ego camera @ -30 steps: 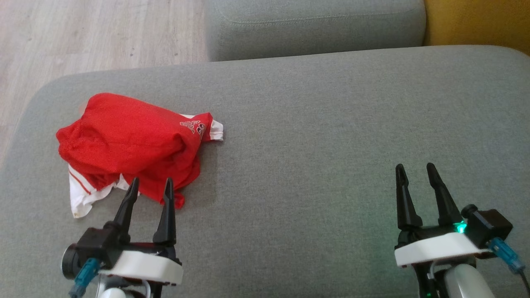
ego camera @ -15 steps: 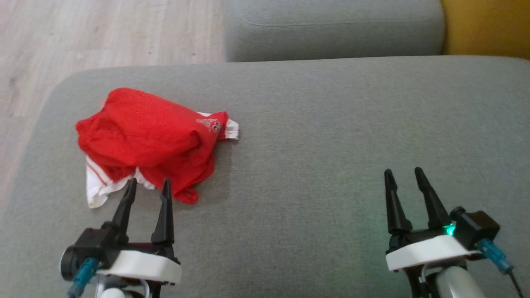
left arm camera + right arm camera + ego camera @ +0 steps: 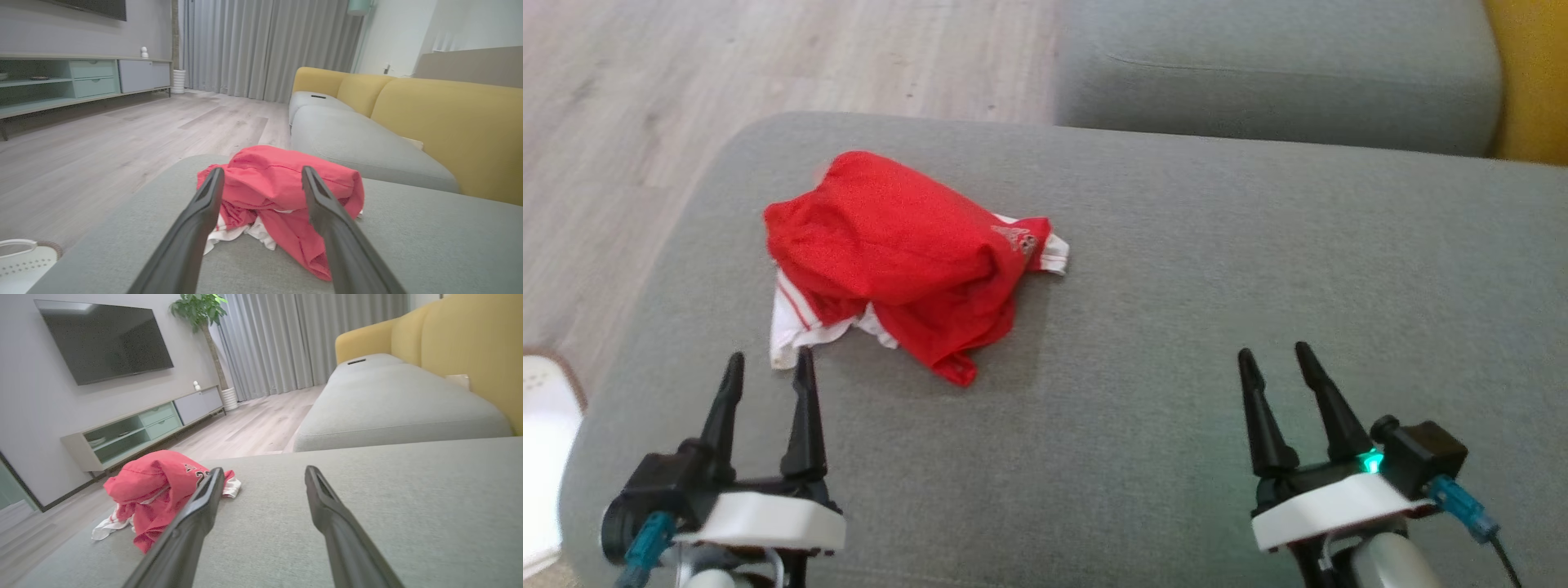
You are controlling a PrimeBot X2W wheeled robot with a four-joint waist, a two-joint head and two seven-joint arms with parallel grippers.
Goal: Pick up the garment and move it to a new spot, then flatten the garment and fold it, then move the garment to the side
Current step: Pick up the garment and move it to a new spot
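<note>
Gray sofa cushion point(image 3: 1217, 327) under both my arms. White object point(image 3: 543, 441) at far left, cut off, can't identify. My left gripper point(image 3: 770, 357) is spread and empty, just short of the crumpled red-and-white jersey point(image 3: 890, 237) on the cushion's left part. Its print is half folded under and unreadable, long axis unclear. My right gripper point(image 3: 1272, 351) is spread and empty, well apart.

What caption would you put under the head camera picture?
Crumpled red garment on a grey sofa cushion, just ahead of the open left gripper; right gripper open too.
</note>
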